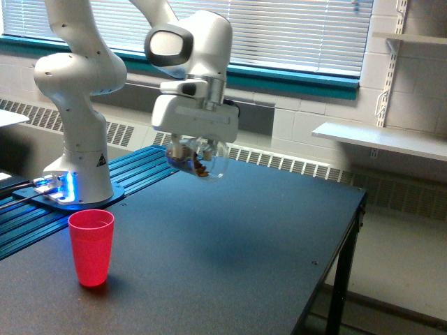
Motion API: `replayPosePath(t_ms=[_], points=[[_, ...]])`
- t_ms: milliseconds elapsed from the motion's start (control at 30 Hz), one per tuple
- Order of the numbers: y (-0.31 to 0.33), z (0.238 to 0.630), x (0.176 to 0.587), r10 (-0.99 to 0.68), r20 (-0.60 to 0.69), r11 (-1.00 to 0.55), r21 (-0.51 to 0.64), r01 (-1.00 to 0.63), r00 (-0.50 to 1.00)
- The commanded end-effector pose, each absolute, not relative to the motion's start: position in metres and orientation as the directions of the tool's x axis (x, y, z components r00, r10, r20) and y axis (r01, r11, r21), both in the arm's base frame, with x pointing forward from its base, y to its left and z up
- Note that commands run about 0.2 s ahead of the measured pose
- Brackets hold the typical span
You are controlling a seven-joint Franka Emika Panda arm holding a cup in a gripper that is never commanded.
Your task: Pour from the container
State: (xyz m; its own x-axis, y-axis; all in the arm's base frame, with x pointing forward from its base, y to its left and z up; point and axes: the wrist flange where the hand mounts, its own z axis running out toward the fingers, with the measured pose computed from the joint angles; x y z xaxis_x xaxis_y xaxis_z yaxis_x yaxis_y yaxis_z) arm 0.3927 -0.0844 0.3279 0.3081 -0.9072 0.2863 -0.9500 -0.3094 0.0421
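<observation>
A small clear rounded container [198, 159] with brown pieces inside hangs in the air over the black table [230, 237], tilted on its side. My gripper [190, 150] is shut on it from the side. A red plastic cup [91, 246] stands upright on the table near the exterior view's lower left, well below and to the left of the container. The fingers are mostly hidden behind the gripper body and the container.
The arm's white base [77, 105] stands on a blue slatted platform [84, 202] at the exterior view's left. The table's edge [349, 230] drops off at the right. A white shelf [380, 138] and a window with blinds lie behind.
</observation>
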Motion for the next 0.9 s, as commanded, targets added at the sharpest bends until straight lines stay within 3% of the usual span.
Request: replayPosePath(t_ms=[33, 900], points=[[-0.108, 0.331, 0.380, -0.939, 0.293, -0.183, 0.014, -0.983, 0.179], [-0.164, 0.315, 0.326, -0.965, 0.264, 0.005, 0.015, -1.000, -0.001]])
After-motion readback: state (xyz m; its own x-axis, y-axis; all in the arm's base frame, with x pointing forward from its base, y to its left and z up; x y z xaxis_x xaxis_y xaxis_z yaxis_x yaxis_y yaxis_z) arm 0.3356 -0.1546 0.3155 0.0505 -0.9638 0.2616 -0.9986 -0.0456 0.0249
